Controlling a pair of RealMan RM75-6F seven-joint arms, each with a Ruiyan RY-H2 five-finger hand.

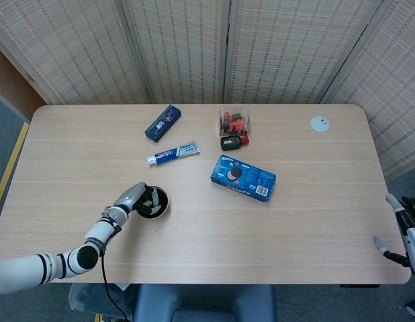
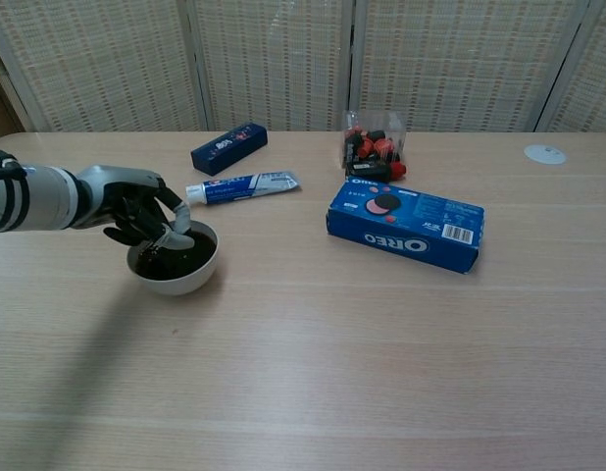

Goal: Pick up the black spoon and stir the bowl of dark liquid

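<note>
Your right hand point(image 1: 395, 231) sits off the table's near right edge — can't tell if it's spread or curled. Your left hand point(image 2: 136, 211) is curled over the small white bowl of dark liquid point(image 2: 176, 263), fingers closed around the black spoon — the spoon itself is mostly hidden. Further back: blue Oreo box point(image 2: 406, 224), then the toothpaste tube point(image 2: 242, 185).

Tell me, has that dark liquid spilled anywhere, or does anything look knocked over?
Nothing stands out. The bowl sits upright with the left robot hand over its rim, and the table around it shows no dark spots.
</note>
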